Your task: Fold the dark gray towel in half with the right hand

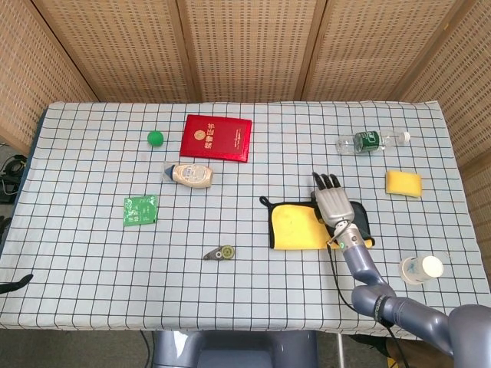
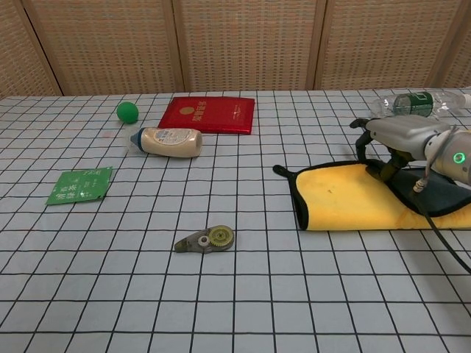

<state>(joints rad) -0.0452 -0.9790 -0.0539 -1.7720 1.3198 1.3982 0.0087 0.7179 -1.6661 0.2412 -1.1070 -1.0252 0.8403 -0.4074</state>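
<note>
On the checked tablecloth [image 2: 221, 294] the towel [image 2: 353, 202] lies toward the right edge, folded so its yellow side faces up with dark gray edging and a dark patch showing at its right end. The right hand [image 2: 401, 143] sits over that end, fingers curled down onto the cloth. Near the far right corner lies a clear bottle [image 2: 412, 103] with a green label. Toward the far edge sit a red booklet [image 2: 208, 114], a green ball [image 2: 127, 112] and a beige bottle [image 2: 168, 142] on its side. A green packet [image 2: 79, 184] lies toward the left edge, a correction-tape dispenser [image 2: 206, 239] mid-table.
</note>
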